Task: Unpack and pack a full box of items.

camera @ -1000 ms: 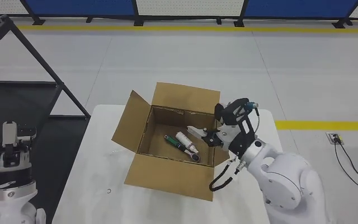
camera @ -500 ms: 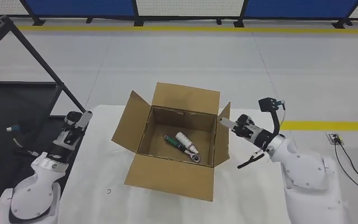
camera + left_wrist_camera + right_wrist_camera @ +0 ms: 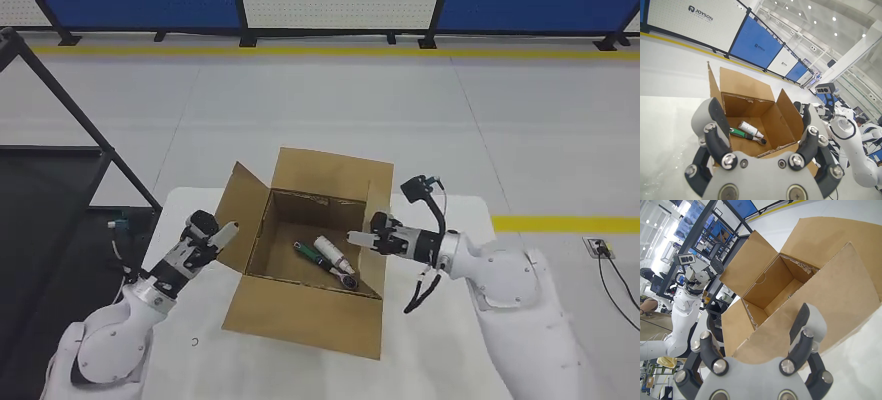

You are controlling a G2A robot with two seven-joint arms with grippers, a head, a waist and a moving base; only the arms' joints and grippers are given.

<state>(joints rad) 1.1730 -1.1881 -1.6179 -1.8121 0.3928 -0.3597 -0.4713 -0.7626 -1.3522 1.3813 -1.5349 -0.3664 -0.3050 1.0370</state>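
An open cardboard box stands on the white table. On its floor lie a green-handled ratchet tool and a white bottle. My left gripper is open, close against the box's left flap. Over at the opposite side, my right gripper is open and up against the outer face of the right flap, which leans in over the box. In the right wrist view this flap hides the box's contents.
A black metal frame stands off the table's left edge. The box's far flap leans back and the near flap folds down toward the table's front. Bare table lies on both sides of the box.
Both arms have closed in on the box: the left came from the table's left edge to the left flap, the right swung back in from the right to the right flap.
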